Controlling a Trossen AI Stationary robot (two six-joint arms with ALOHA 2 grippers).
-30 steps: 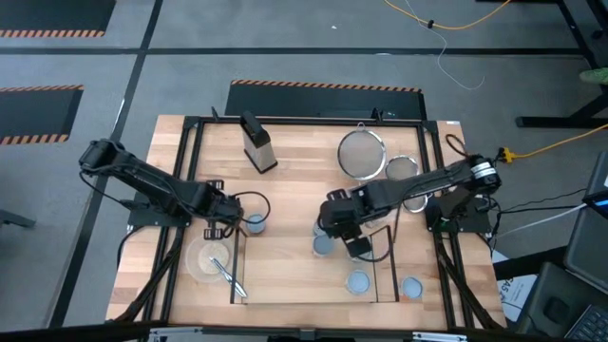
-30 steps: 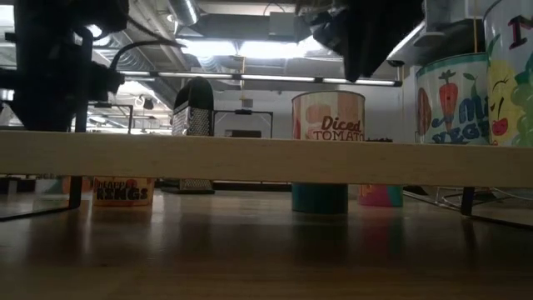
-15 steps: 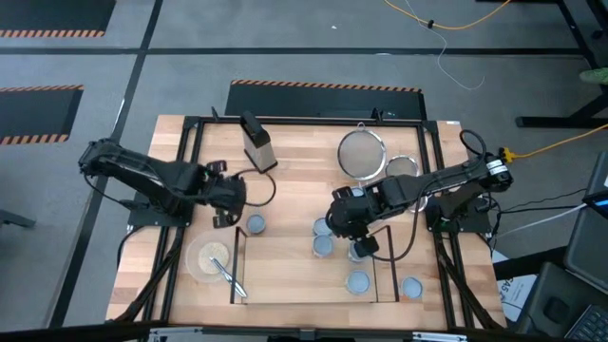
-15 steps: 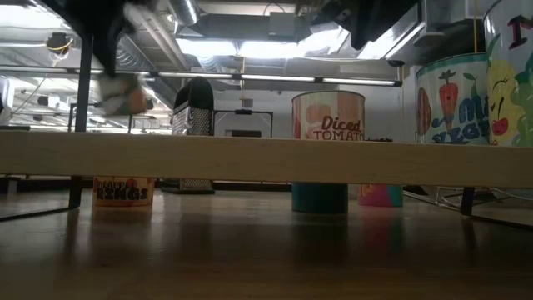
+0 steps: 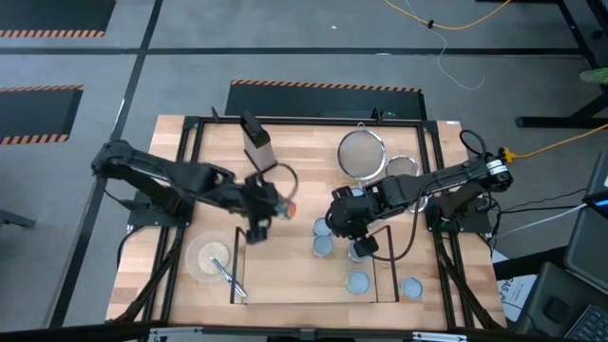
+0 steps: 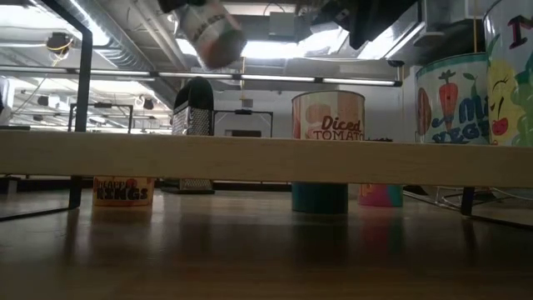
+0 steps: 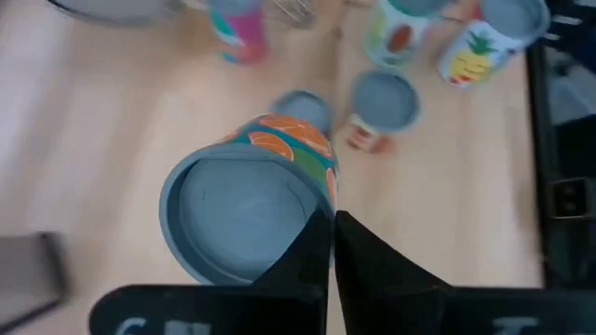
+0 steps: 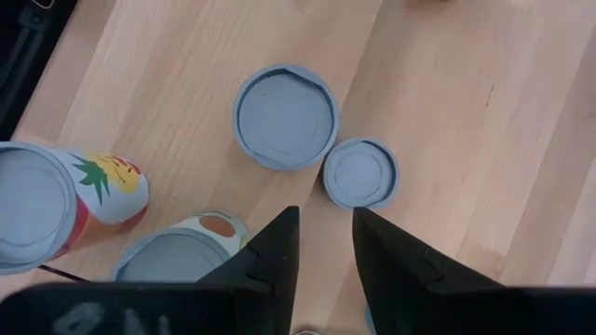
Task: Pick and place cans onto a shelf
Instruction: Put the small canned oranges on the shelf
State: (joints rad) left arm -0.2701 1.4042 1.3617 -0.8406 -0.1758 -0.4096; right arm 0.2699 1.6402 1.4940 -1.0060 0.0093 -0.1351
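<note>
My left gripper (image 5: pixel 271 206) is shut on a can with an orange-slice label (image 7: pixel 251 214), high above the table's middle; the low view shows this can (image 6: pixel 208 33) tilted. My right gripper (image 8: pixel 324 223) is open and empty, above a group of cans right of centre: a wide blue-topped can (image 8: pixel 284 116), a small can (image 8: pixel 360 174) and a pineapple-labelled can (image 8: pixel 56 205). The shelf (image 5: pixel 294 275) is a light-wood board near the front edge. In the low view a "Diced Tomato" can (image 6: pixel 327 117) stands on the table behind the shelf (image 6: pixel 250 160). My left gripper pinches the orange-labelled can at the rim of its top end (image 7: pixel 317 221), the two fingers almost together on the rim's edge. The fingers come at the can from its top end. The can is lifted clear of the table and hangs tilted.
A grater (image 5: pixel 256 142) stands at the far middle and two wire strainers (image 5: pixel 361 152) lie at the far right. A pale bowl with a utensil (image 5: pixel 211 258) sits at the near left. A "Rings" can (image 6: pixel 123 190) stands on the table behind the shelf.
My left gripper has gone up and toward the table's right edge, carrying the orange-labelled can from the left side to above the middle; the can now hangs higher and tilted. My right gripper has risen a little above the cans and stayed open.
</note>
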